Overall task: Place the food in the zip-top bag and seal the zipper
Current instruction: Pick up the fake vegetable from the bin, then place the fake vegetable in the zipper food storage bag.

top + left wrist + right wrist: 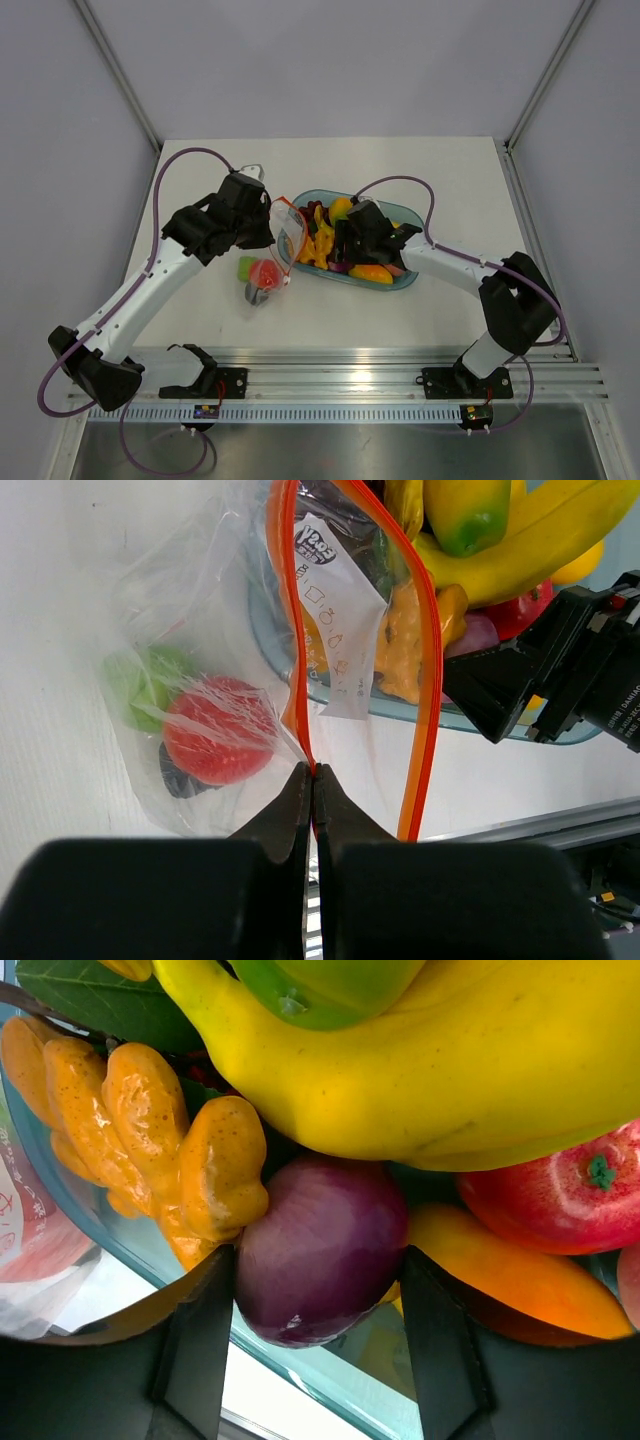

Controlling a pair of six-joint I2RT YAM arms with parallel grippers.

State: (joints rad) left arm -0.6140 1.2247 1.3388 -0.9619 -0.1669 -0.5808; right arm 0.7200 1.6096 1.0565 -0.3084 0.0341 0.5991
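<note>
The clear zip-top bag (288, 236) is held up with its mouth open, just left of the tray. My left gripper (313, 770) is shut on one side of its orange-red zipper strip (297, 630); the other strip side (425, 650) bows away. A red piece (215, 730), a green piece (140, 680) and a dark piece sit in the bag's bottom on the table (262, 275). My right gripper (318, 1260) reaches into the blue-tinted tray (405, 283) with its fingers pressed on both sides of a purple onion (325, 1250), beside an orange knobbly piece (150, 1120) and under a yellow banana (420, 1070).
The tray holds several more toy foods, among them a red fruit (560, 1195) and a green one (320, 985). Its near rim (330, 1380) lies just below my right fingers. The arms' mounting rail (330, 380) runs along the near table edge.
</note>
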